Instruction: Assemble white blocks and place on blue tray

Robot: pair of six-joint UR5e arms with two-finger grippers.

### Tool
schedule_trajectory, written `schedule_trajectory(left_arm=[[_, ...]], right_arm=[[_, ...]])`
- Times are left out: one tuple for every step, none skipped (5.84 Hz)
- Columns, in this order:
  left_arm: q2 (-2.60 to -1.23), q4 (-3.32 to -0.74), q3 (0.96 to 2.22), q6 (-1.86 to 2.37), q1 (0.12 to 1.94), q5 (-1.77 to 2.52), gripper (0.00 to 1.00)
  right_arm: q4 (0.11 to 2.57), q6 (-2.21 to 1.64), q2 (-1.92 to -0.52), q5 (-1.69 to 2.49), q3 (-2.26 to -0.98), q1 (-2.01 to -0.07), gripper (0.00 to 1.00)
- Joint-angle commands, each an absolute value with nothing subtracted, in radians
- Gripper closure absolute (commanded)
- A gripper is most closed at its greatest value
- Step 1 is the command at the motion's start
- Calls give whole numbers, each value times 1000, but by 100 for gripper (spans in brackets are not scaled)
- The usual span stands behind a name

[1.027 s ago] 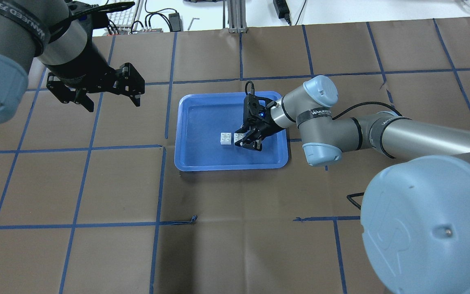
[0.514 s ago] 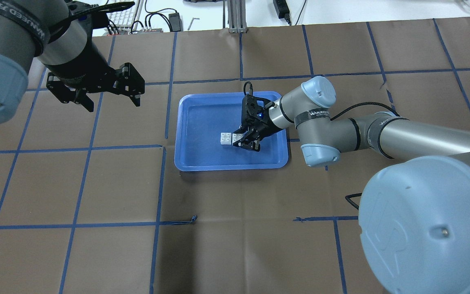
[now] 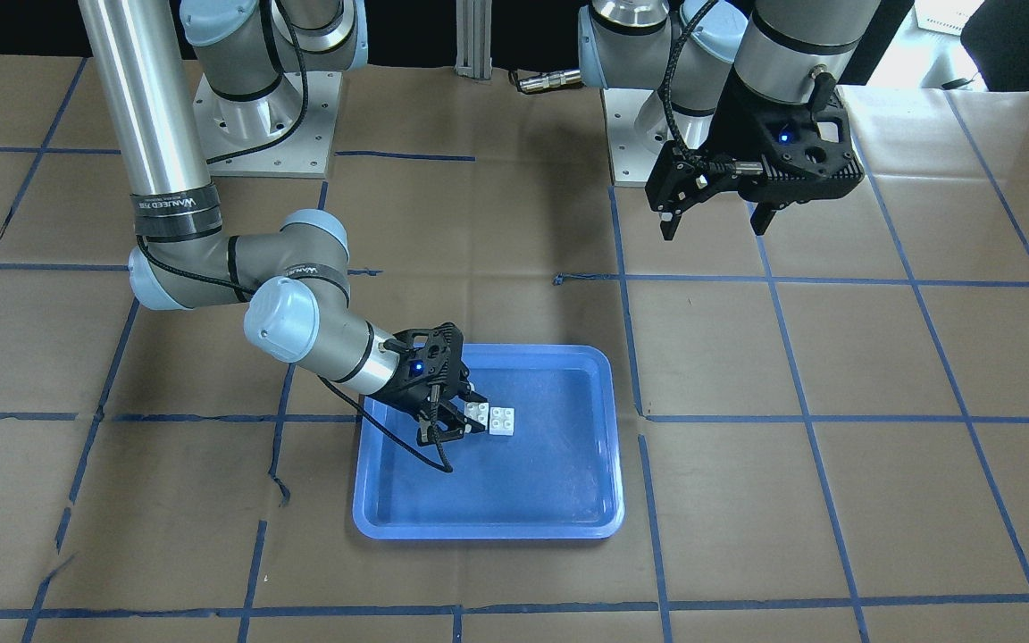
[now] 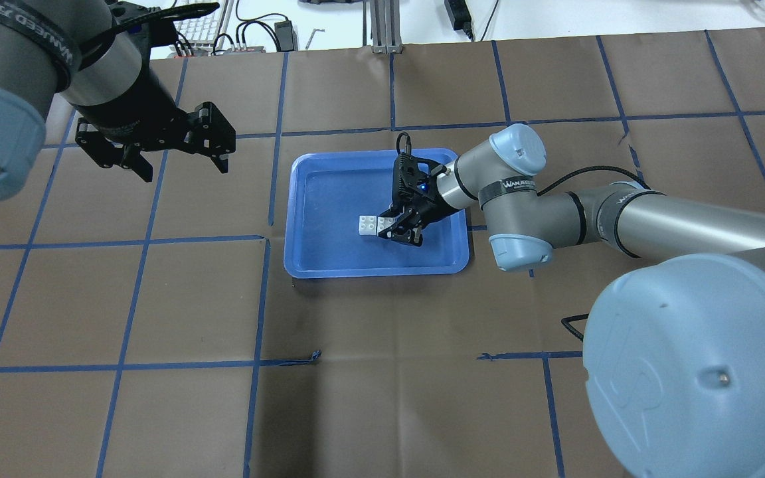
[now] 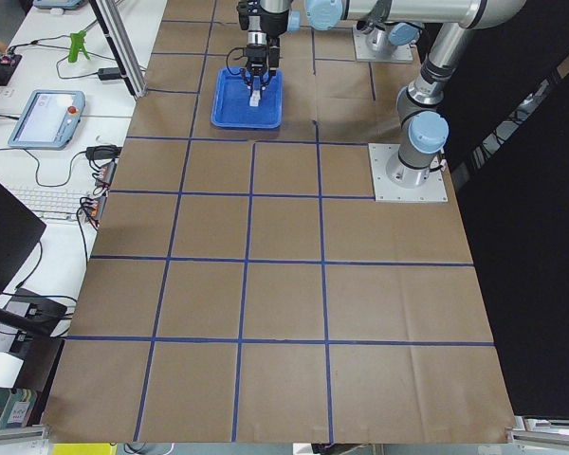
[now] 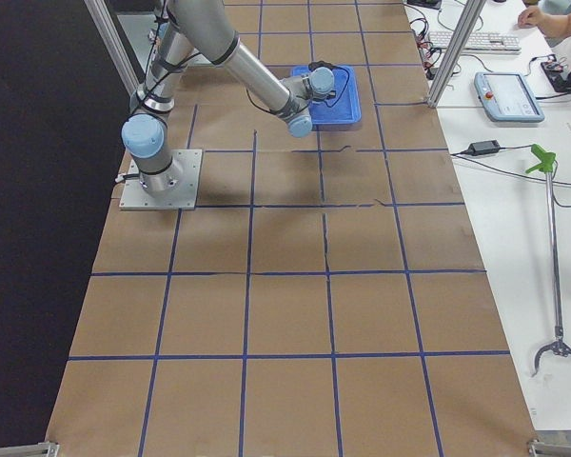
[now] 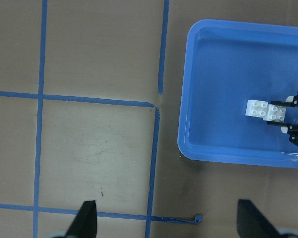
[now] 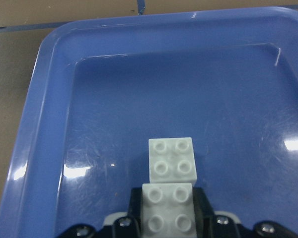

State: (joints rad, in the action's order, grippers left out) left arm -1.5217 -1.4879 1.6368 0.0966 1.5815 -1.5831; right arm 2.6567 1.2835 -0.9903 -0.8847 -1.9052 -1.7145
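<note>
Two white blocks are in the blue tray (image 4: 289, 212). One white block (image 4: 367, 225) lies free on the tray floor, studs up. My right gripper (image 4: 396, 229) is shut on the other white block (image 4: 388, 223) and holds it low, right beside the free one, their edges touching. In the right wrist view the held block (image 8: 168, 207) sits between the fingers (image 8: 134, 198) with the free block (image 8: 172, 159) just ahead. My left gripper (image 4: 183, 169) is open and empty, high above the table to the left of the tray.
The table is covered with brown paper marked with a blue tape grid (image 4: 263, 299). The tray (image 3: 488, 530) holds nothing but the two blocks. Keyboards, cables and a pendant (image 5: 47, 114) lie on the white bench beyond the table's far edge.
My right gripper with its block has edged slightly left toward the free block. The left arm has not moved.
</note>
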Motion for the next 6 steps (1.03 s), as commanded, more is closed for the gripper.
schedule_trajectory(left_arm=[[-1522,-1488,1637,97,1582,-1583,1],[-1522,-1488,1635,97,1582,-1583,1],[-1522,-1488,1637,97,1582,-1583,1],[-1522,-1488,1637,97,1582,-1583,1],[-1522,-1488,1635,97,1582,-1583,1],[-1522,-1488,1637,97,1582,-1583,1]], right_arm=[[2655,1284,-989,-885,-1904,-1715,73],[2655,1287,-989,-885,-1904,-1715,73],[2655,1293,-989,-885,-1904,-1718,73],[2655,1296,-989,-885,-1902,-1718,73],[2657,1301,-989,-885,-1902,-1718,73],[2669,1310,-989,-887,-1902,-1718,74]])
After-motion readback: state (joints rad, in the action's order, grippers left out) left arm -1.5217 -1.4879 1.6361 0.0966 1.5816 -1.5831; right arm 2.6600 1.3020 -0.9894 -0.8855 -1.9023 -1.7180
